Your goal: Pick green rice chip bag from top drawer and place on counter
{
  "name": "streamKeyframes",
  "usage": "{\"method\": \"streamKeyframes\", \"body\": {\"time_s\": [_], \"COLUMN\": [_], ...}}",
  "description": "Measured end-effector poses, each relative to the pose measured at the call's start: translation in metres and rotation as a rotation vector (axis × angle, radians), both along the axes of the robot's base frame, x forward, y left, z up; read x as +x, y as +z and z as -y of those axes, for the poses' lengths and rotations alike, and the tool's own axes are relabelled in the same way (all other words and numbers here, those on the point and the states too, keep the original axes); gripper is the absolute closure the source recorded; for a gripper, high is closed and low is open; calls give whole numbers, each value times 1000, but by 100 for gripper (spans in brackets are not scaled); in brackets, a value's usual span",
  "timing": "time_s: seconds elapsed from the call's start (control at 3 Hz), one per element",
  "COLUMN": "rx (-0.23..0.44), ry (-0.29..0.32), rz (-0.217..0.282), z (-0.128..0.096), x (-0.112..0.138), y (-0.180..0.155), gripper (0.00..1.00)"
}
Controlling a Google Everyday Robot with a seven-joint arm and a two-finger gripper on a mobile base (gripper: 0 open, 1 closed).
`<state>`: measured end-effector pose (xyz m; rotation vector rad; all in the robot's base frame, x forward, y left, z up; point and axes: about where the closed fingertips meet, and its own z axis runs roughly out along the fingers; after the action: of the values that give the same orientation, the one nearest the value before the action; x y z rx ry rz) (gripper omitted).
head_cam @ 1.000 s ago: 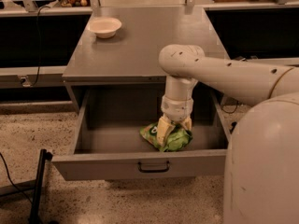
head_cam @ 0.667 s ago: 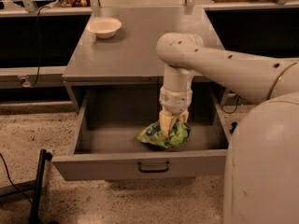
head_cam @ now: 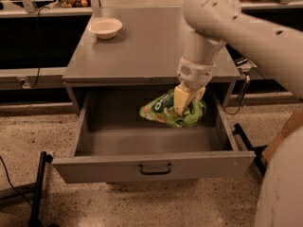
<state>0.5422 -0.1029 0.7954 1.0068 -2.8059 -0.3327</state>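
The green rice chip bag (head_cam: 165, 110) hangs in my gripper (head_cam: 185, 103), lifted clear of the floor of the open top drawer (head_cam: 151, 167). It sits just below the front edge of the counter (head_cam: 151, 46). My gripper's yellowish fingers (head_cam: 181, 98) are shut on the bag's right part. The white arm comes down from the upper right over the counter's right side.
A white bowl (head_cam: 106, 27) stands at the counter's back left. The drawer's dark bar handle (head_cam: 155, 168) faces me. A black stand leg (head_cam: 38, 188) is at the lower left. Cables and a black frame lie right of the cabinet (head_cam: 246, 141).
My gripper has risen with the bag, lifting it from the drawer floor up to about counter-edge height. The arm has swung up and back.
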Motion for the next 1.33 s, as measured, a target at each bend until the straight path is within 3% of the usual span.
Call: {"method": "streamKeyframes", "body": {"time_s": [0.33, 0.67, 1.33], "rx": [62, 107, 100], "ry": [14, 34, 30], "rz": [103, 225, 457], "z": [16, 22, 15], "x": [11, 40, 102], "y": [58, 111, 192], "gripper": [100, 100, 100]}}
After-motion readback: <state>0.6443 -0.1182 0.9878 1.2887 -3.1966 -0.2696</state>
